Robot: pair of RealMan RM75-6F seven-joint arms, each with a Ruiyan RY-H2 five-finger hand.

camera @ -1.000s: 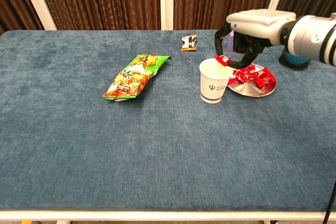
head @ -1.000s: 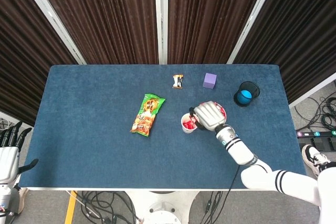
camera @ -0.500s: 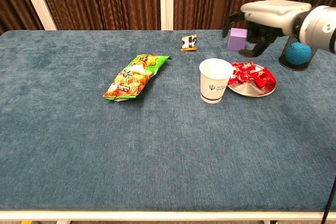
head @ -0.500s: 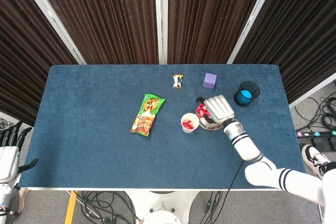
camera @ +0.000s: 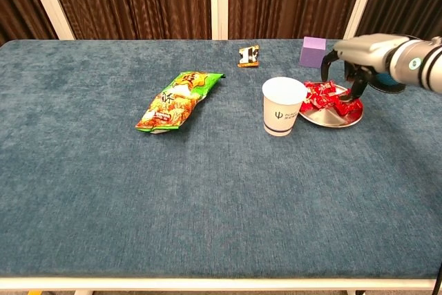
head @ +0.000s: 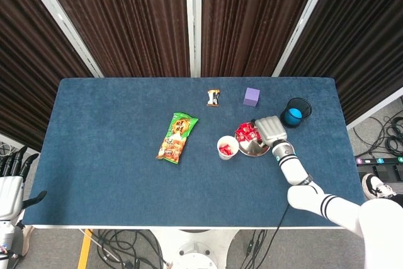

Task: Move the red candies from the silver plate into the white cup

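The white cup (head: 227, 147) (camera: 283, 105) stands upright near the table's middle, and the head view shows red candy inside it. Just to its right lies the silver plate (head: 256, 150) (camera: 335, 119) with several red candies (head: 247, 133) (camera: 330, 97) on it. My right hand (head: 269, 130) (camera: 356, 56) hangs low over the plate's far right part. Its fingers (camera: 359, 86) point down, spread, and reach the candies; I see nothing held in them. My left hand (head: 9, 187) stays off the table at the lower left, fingers extended and empty.
A green snack bag (head: 177, 137) (camera: 178, 99) lies left of the cup. At the back are a small wrapped sweet (head: 213, 97) (camera: 249, 55), a purple cube (head: 252, 96) (camera: 313, 51) and a black mesh pot with a blue ball (head: 295, 112).
My right hand pinched a red candy over the cup, let it go there, then swung right and came down over the plate's candies.
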